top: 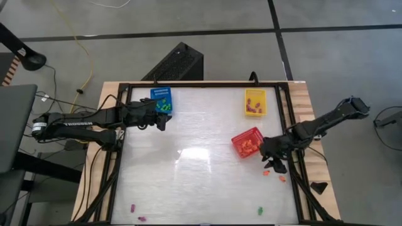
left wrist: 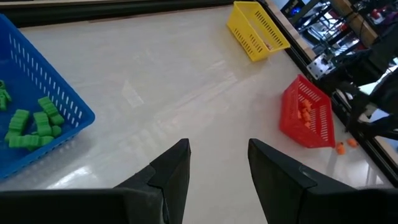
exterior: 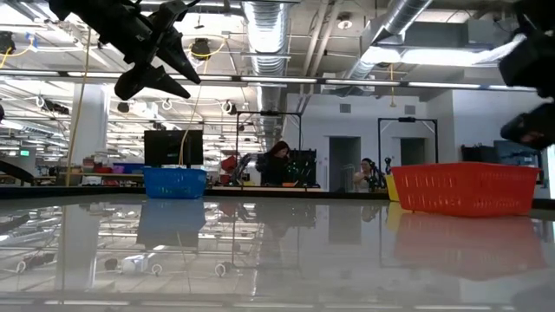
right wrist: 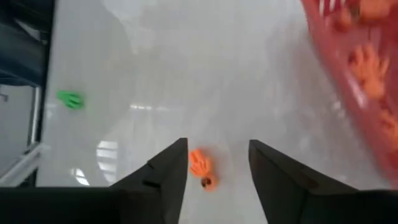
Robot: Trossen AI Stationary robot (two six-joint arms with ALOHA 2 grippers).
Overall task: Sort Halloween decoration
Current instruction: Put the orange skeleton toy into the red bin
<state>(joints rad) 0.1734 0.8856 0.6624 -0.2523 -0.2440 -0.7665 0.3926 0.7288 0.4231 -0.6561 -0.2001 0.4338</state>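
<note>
Right wrist view has the right hand (right wrist: 214,163) about half open, holding nothing, with an orange piece (right wrist: 200,163) on the desk (top: 201,182) lying right between its fingers, toward the left one. Left hand (top: 162,119) sits part-open and empty at the upper left by the blue basket (top: 162,100), so it's way farther off.

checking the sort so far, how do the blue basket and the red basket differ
The blue basket holds green pieces, while the red basket holds orange ones. The blue basket sits near the table's far edge by the left gripper; the red basket sits farther forward beside the right gripper. The blue basket lies square to the table; the red basket is turned at an angle. Both are small perforated plastic baskets.
</note>
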